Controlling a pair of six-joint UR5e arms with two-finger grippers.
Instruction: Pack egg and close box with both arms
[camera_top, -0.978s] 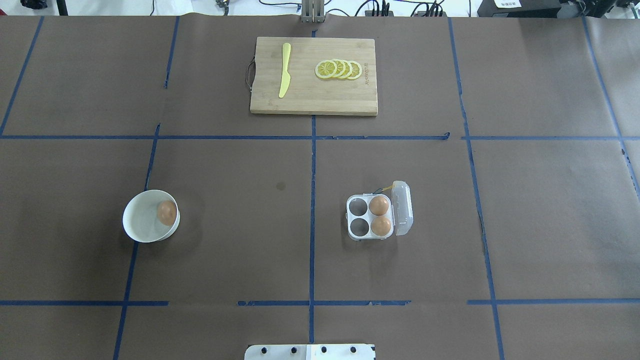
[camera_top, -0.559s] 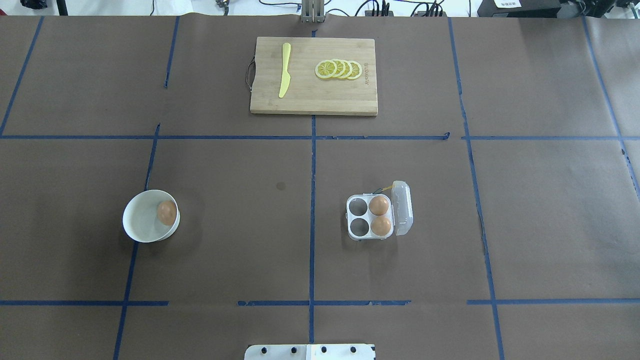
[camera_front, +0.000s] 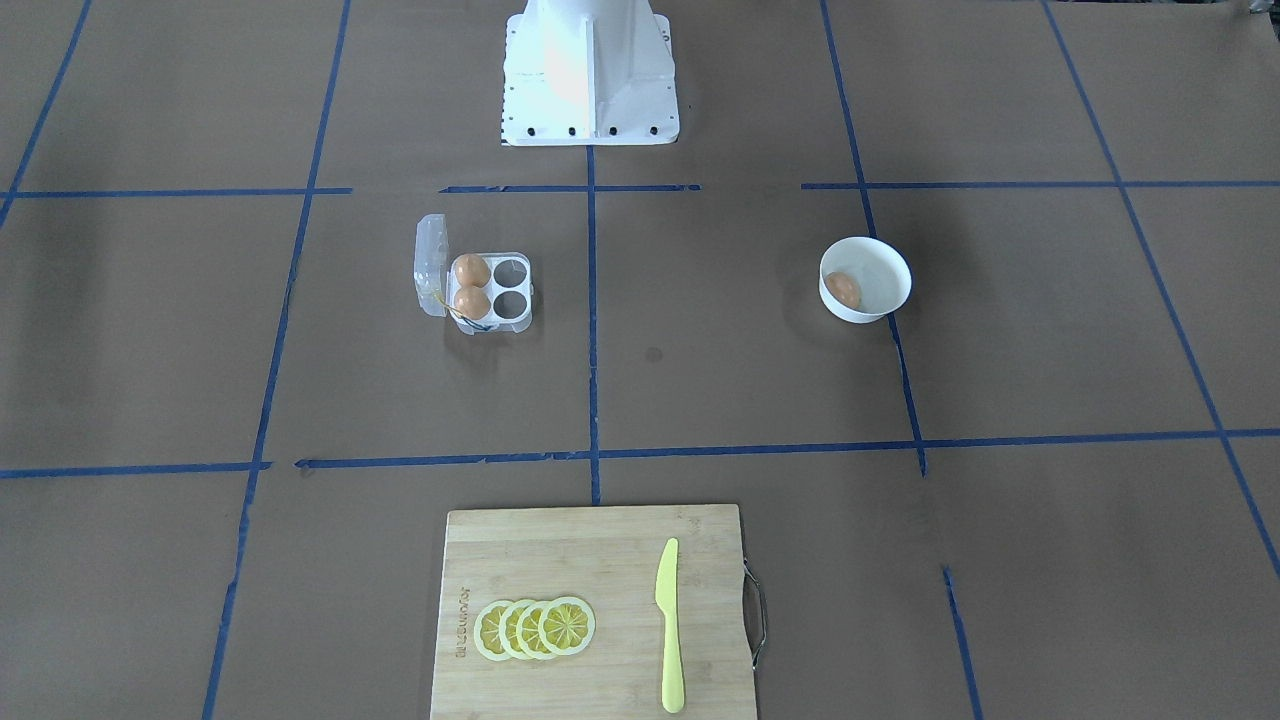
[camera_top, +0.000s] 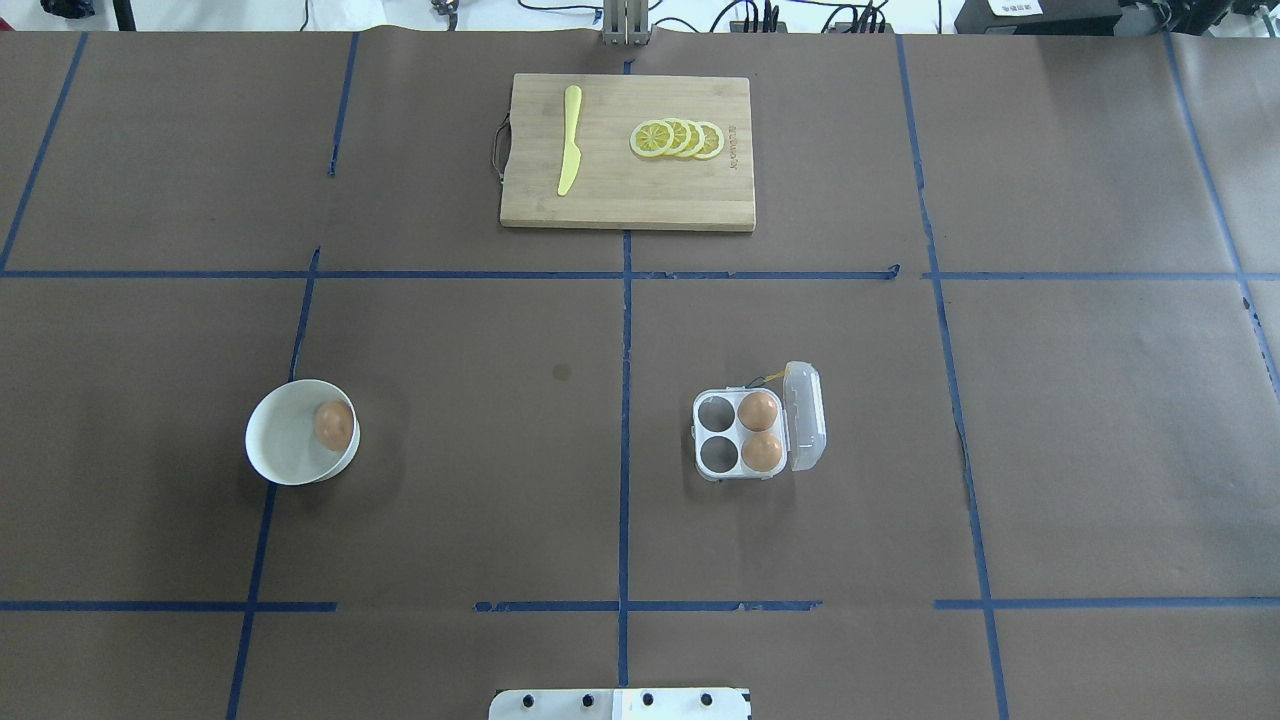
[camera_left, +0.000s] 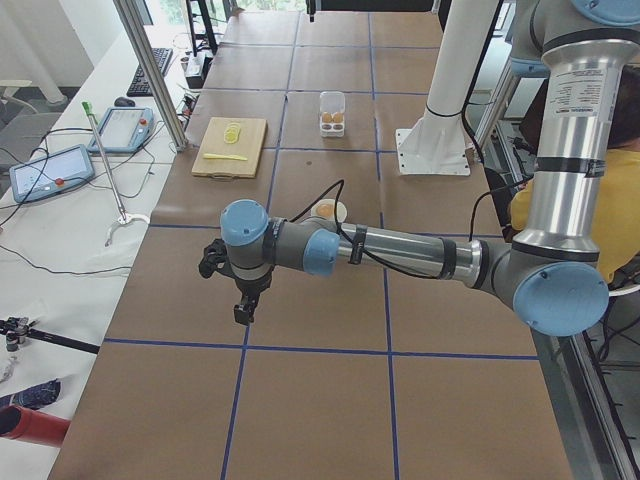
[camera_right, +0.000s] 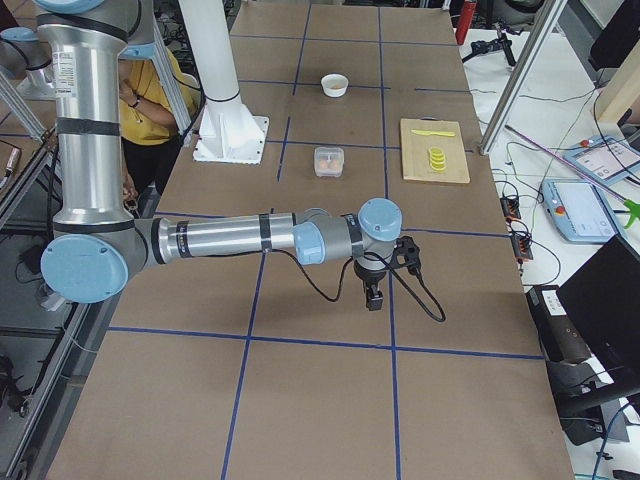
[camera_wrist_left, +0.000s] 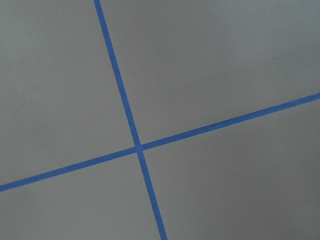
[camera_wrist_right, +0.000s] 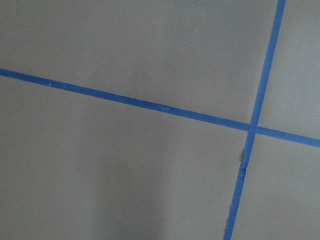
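One egg lies in a round white bowl at the table's left; it also shows in the front-facing view. The clear box stands right of centre with its lid open to the right. Two eggs fill its right cups; the two left cups are empty. My left gripper hangs over bare table far out on the left, seen only in the exterior left view. My right gripper hangs far out on the right, seen clearly only in the exterior right view. I cannot tell whether either is open or shut.
A wooden cutting board with a yellow knife and lemon slices lies at the far middle. The white pedestal base stands at the near edge. Both wrist views show only brown paper and blue tape lines.
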